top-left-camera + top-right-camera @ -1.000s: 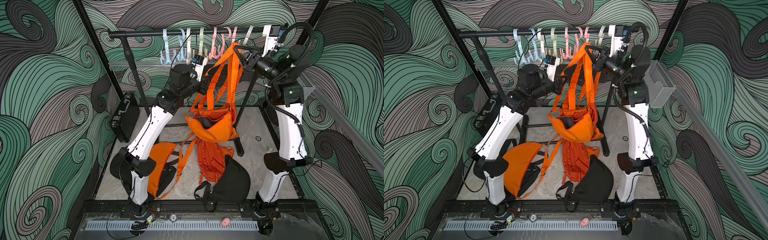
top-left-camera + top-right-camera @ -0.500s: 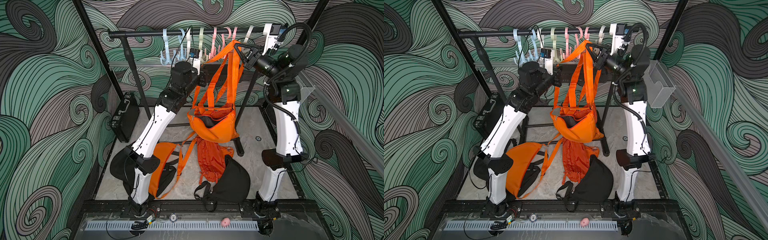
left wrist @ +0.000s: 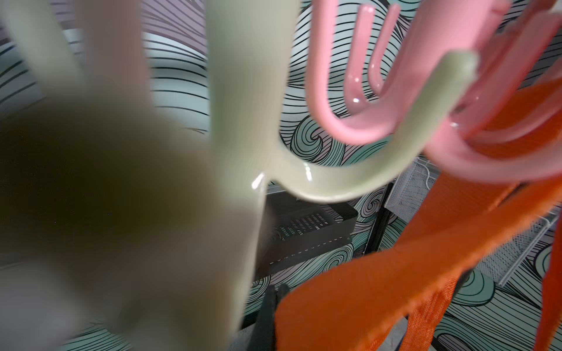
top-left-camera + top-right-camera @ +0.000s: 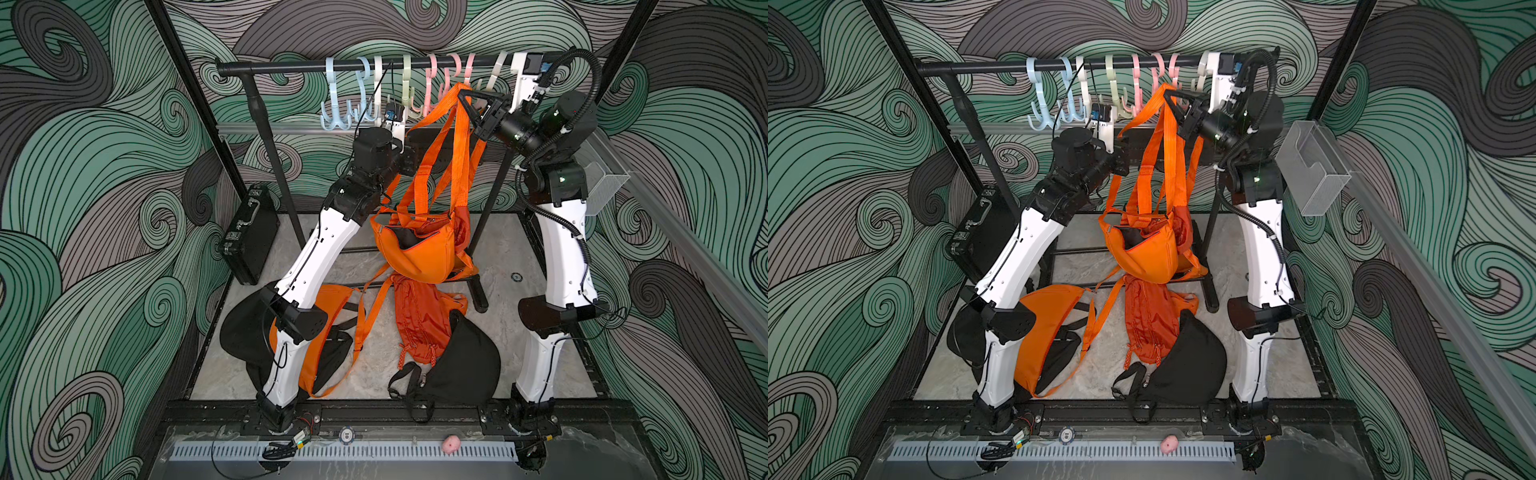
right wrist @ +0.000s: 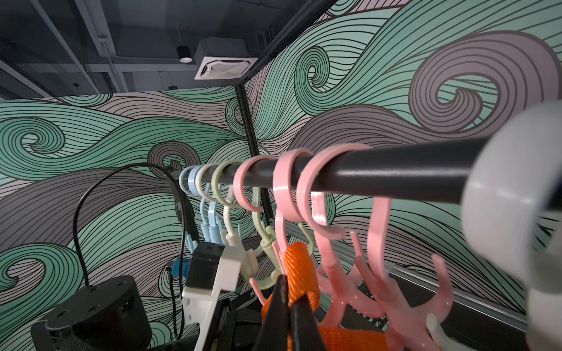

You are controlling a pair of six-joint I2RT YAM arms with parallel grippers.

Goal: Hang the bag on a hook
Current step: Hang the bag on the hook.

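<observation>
Right wrist view: the orange strap [image 5: 299, 267] is pinched in the closed tips of the right gripper [image 5: 286, 291], raised just under the pink hooks [image 5: 377, 231] on the black rail [image 5: 395, 170].

The orange bag [image 4: 419, 257] is suspended in mid-air below the far rail, clear of the floor, and is carried by its strap, not by any hook. The loop is judged to be held high so that it can be dropped over a pink prong. The left gripper [image 3: 273, 304] is closed too, apparently on a lower run of the same strap, probably to keep the loop spread. Much of the left wrist view is filled by a blurred green hook [image 3: 349, 182], so that grip is hardly made out. Whether the strap touches a prong cannot be told.
</observation>
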